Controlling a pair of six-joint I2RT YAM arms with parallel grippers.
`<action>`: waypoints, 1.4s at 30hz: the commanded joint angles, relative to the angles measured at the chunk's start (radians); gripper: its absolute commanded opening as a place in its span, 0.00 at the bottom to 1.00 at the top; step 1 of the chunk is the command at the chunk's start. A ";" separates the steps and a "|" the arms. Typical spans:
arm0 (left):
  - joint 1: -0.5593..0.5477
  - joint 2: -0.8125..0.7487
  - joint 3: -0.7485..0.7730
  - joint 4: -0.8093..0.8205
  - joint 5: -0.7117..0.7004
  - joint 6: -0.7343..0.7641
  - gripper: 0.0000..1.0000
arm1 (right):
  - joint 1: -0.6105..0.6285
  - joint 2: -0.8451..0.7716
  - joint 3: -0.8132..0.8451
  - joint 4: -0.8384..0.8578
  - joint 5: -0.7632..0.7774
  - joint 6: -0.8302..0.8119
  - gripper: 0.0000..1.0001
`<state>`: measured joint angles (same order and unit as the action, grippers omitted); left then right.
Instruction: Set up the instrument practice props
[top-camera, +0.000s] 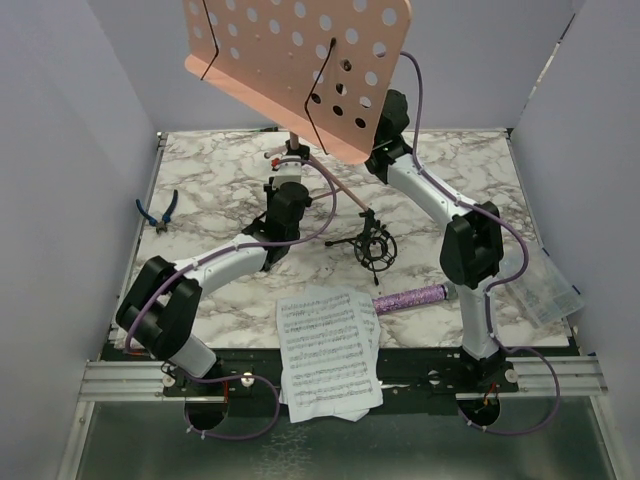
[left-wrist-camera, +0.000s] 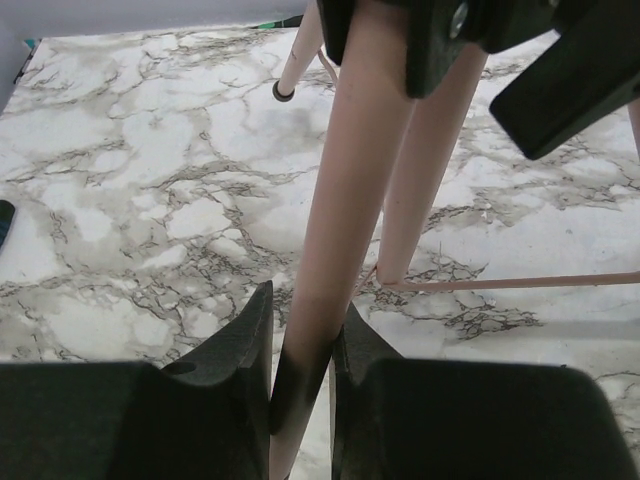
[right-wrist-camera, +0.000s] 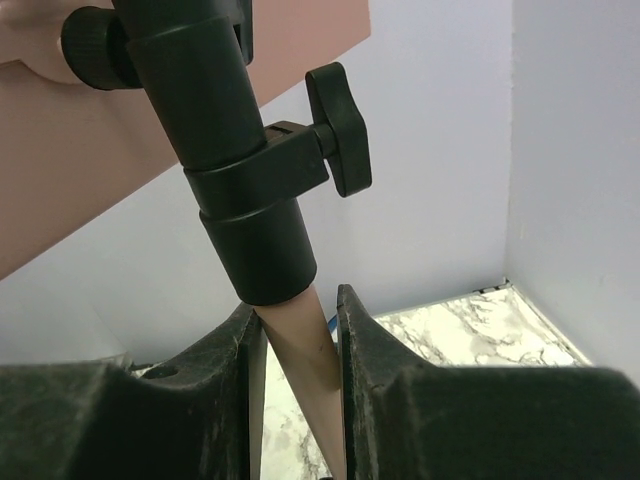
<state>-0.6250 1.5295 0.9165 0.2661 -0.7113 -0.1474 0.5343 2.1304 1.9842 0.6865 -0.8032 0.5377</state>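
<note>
Blue-handled pliers lie at the far left of a marble counter. The left end effector is clamped on a lower tube of the pink music stand, which stands at the back centre. In front sits a black shock-mount. White sheet music overhangs the near edge, with a glittery purple microphone beside it. The right end effector grips the stand's pole higher up. At the far right lies what may be a clear plastic bag, its contents unreadable.

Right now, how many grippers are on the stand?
2. The left gripper grips a pink tube low on the stand; the right gripper grips the pole under the black collar.
</note>
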 joint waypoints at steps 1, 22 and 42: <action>0.067 0.089 0.002 -0.086 -0.220 -0.460 0.00 | -0.035 -0.093 -0.006 0.126 0.032 0.220 0.01; 0.063 0.135 0.003 -0.102 -0.097 -0.611 0.00 | -0.021 -0.039 -0.073 -0.172 0.030 0.151 0.01; 0.073 0.153 0.022 -0.111 -0.055 -0.570 0.00 | -0.023 -0.124 -0.257 -0.233 0.114 0.002 0.68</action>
<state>-0.5678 1.6039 0.9905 0.2073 -0.8291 -0.4469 0.5129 2.0888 1.7954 0.4835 -0.7124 0.5735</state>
